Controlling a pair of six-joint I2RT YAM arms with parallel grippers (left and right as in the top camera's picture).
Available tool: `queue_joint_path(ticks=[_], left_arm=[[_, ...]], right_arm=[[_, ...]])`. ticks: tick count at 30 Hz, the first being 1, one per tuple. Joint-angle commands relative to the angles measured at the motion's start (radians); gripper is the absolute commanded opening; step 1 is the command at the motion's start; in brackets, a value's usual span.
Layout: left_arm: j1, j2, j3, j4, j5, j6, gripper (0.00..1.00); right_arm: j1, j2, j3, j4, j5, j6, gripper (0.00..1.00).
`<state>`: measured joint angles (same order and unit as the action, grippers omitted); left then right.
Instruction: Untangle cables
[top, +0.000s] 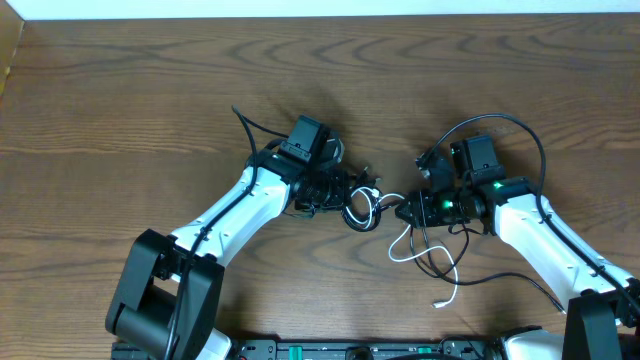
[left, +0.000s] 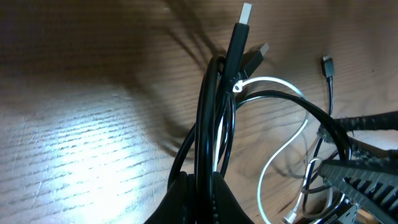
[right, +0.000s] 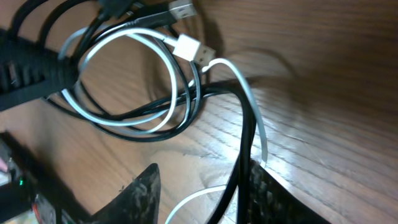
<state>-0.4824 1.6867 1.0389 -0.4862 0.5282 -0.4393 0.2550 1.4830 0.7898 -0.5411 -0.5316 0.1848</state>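
Observation:
The cables lie tangled in a small coil (top: 362, 208) between my two grippers at the table's middle. My left gripper (top: 338, 190) is shut on a bundle of black cables (left: 211, 124), whose USB plugs (left: 239, 31) point away from it. A white cable (left: 273, 81) loops through the black ones. My right gripper (top: 402, 210) is open (right: 202, 193). A black cable (right: 245, 124) runs along its right finger, and the white cable (right: 124, 118) with its white plug (right: 186, 45) curls ahead of it. The white cable trails toward the front (top: 400, 250).
The wooden table (top: 120, 90) reaches a pale far edge. My right arm's thick black wiring (top: 520, 125) arcs behind its wrist. My right gripper's ribbed finger (left: 360, 180) shows in the left wrist view.

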Motion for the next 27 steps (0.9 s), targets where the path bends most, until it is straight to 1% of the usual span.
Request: queue_joint_path(ticks=[1,2,4,7,8,10,11,12,15,18,21,23,27], left_arm=[[0.031,-0.026,0.002,0.020,0.069,0.035,0.07],[0.053,-0.045,0.002,0.038,0.111,0.035,0.07],[0.077,-0.075,0.002,0.055,0.142,0.035,0.07],[0.103,-0.126,0.002,0.056,0.146,0.035,0.07],[0.107,-0.139,0.002,0.054,0.146,0.035,0.07],[0.109,-0.168,0.002,0.053,0.146,0.035,0.07],[0.109,-0.193,0.002,0.053,0.150,0.035,0.07],[0.109,-0.202,0.002,0.053,0.162,0.035,0.07],[0.109,-0.214,0.002,0.054,0.176,0.034,0.07],[0.109,-0.215,0.002,0.054,0.177,0.013,0.07],[0.109,-0.215,0.002,0.065,0.204,-0.011,0.07],[0.109,-0.215,0.002,0.084,0.248,-0.023,0.07],[0.109,-0.215,0.002,0.132,0.303,-0.083,0.07]], right_arm=[[0.008,0.008,-0.002,-0.003,0.083,0.065,0.46],[0.008,0.008,-0.002,-0.007,0.134,0.107,0.49],[0.007,0.008,-0.002,-0.012,0.214,0.169,0.52],[0.003,0.008,-0.002,-0.010,0.334,0.266,0.54],[-0.001,0.008,-0.002,-0.002,0.338,0.282,0.54],[-0.010,0.001,0.000,0.040,0.267,0.277,0.54],[-0.013,-0.014,0.000,0.093,0.135,0.225,0.54],[-0.013,-0.024,0.000,0.134,0.053,0.196,0.54],[-0.012,-0.051,0.000,0.229,-0.149,0.124,0.58],[-0.011,-0.059,0.000,0.270,-0.299,0.093,0.58],[-0.006,-0.058,-0.001,0.259,-0.316,0.094,0.57],[-0.003,-0.058,-0.001,0.254,-0.313,0.094,0.57],[0.009,-0.058,-0.001,0.253,-0.313,0.095,0.54]])
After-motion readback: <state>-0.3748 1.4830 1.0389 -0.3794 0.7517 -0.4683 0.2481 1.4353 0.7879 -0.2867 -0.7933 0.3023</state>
